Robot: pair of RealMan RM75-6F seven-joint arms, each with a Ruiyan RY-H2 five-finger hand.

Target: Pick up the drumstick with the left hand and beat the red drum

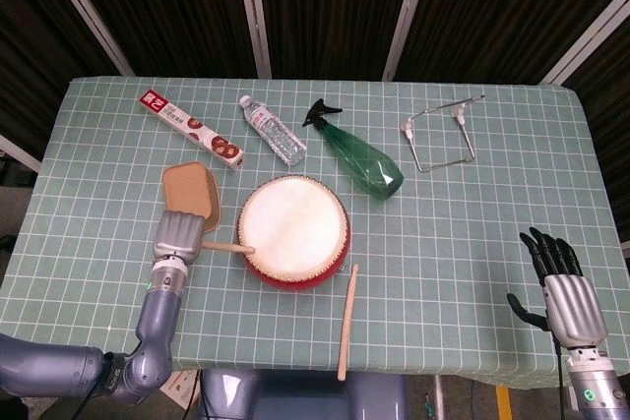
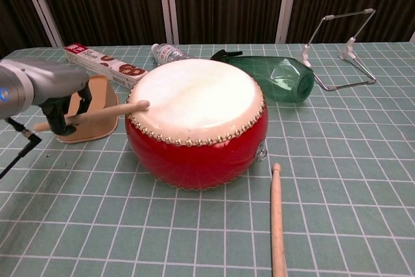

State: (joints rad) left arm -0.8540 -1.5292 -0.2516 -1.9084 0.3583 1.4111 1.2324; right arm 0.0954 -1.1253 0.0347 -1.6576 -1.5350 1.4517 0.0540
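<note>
The red drum (image 1: 293, 232) (image 2: 196, 121) with its white skin stands mid-table. My left hand (image 1: 178, 235) (image 2: 48, 92) is just left of it and grips a wooden drumstick (image 1: 228, 248) (image 2: 104, 113). The stick's tip touches the drum's left rim. A second drumstick (image 1: 346, 322) (image 2: 277, 220) lies on the cloth in front of the drum, to its right. My right hand (image 1: 560, 282) hangs open at the table's near right edge, holding nothing; the chest view does not show it.
A tan tray (image 1: 191, 192) (image 2: 91, 107) lies behind my left hand. A snack box (image 1: 190, 126), water bottle (image 1: 273, 130) and green spray bottle (image 1: 361, 157) lie behind the drum. A wire stand (image 1: 440, 132) sits far right.
</note>
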